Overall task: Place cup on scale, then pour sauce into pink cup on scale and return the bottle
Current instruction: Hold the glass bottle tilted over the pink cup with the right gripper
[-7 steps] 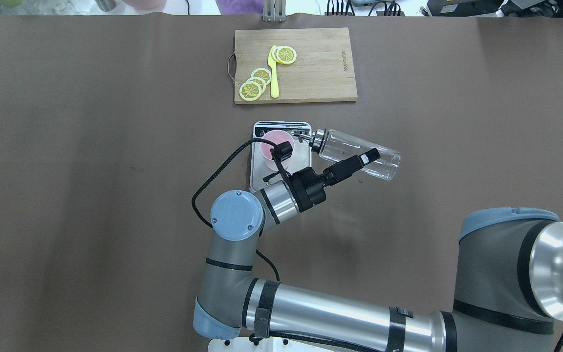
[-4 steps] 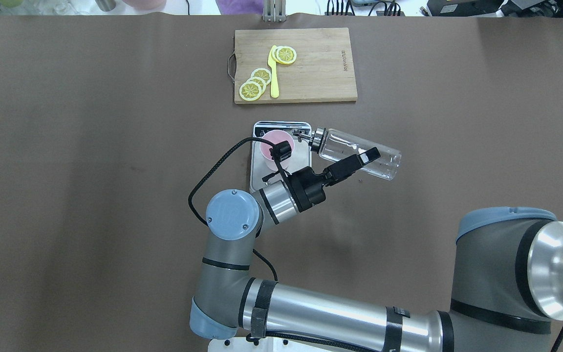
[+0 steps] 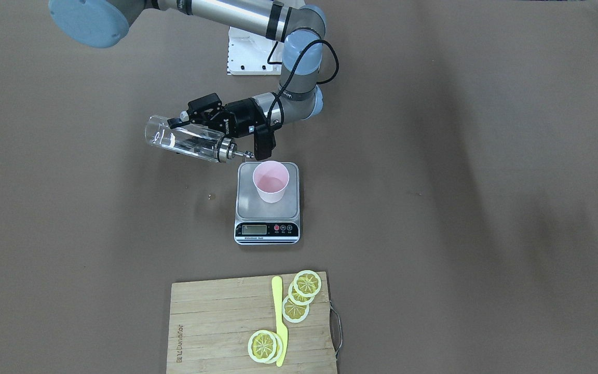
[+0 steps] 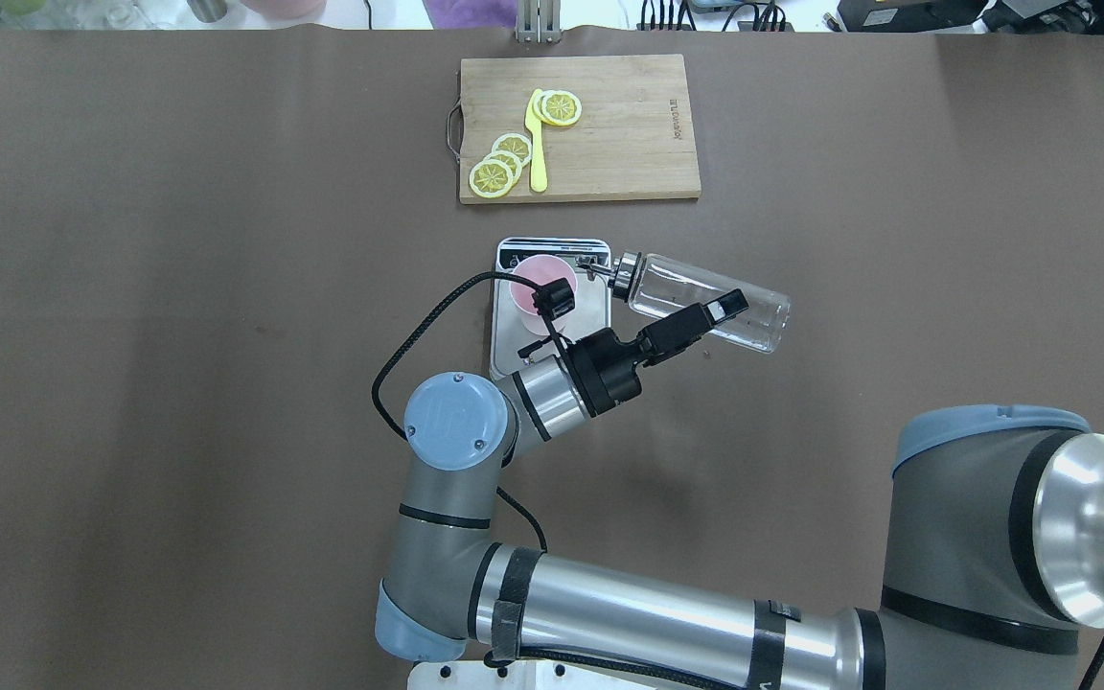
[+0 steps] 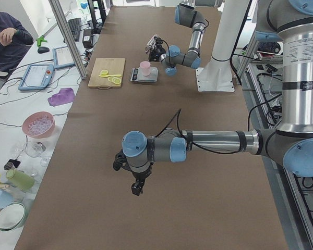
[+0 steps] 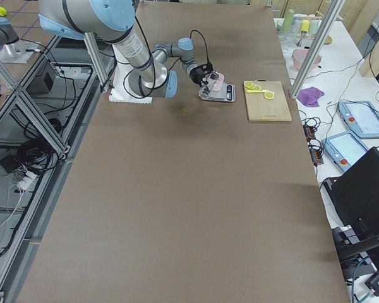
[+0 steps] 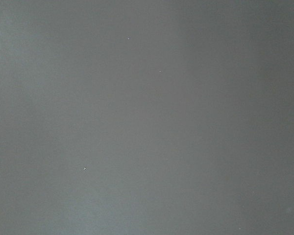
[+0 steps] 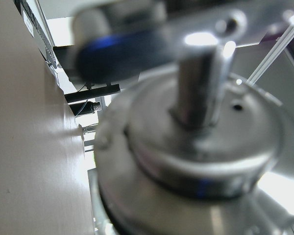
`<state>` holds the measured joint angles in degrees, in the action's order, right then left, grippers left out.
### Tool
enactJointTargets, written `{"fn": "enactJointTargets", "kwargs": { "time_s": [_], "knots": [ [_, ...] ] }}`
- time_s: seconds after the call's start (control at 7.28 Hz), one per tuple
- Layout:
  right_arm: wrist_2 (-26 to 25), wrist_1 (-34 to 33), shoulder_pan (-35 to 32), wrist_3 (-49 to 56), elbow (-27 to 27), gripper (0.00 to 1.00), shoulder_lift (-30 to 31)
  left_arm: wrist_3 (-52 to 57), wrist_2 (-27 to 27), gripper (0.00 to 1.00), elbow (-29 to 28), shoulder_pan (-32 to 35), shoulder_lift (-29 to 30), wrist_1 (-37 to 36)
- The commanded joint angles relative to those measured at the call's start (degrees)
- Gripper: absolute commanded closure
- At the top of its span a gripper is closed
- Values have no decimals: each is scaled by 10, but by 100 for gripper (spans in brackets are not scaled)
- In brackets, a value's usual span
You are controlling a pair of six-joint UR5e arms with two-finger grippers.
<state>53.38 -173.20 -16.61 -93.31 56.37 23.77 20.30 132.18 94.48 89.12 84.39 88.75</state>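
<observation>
by the steel-grey scale [image 3: 267, 208] — right gripper [image 4: 717, 312] clamps clear glass bottle [image 4: 672, 286]
spout [image 3: 247, 154] beside pale pink cup [image 3: 271, 183] — wrist camera [image 3: 263, 144] close

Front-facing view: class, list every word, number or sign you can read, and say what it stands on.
Board: a brand mark along one edge, too small to read.
Scale: display and button signs, too blurred to read.
Nothing else carries legible text.

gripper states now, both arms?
Left gripper: cannot tell, it shows only in the side view.
Right gripper: closed, holding the glass bottle.
</observation>
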Motion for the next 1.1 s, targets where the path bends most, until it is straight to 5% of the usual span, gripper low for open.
{"fn": "enactJointTargets", "kwargs": {
  "time_s": [0.0, 0.96],
  "knots": [
    [6, -12, 0, 0, -16, 100, -7, 0, 0, 2, 0, 0, -1, 0],
    [9, -43, 0, -3, -36, 100, -16, 3, 0, 2, 0, 0, -16, 13]
  ]
}}
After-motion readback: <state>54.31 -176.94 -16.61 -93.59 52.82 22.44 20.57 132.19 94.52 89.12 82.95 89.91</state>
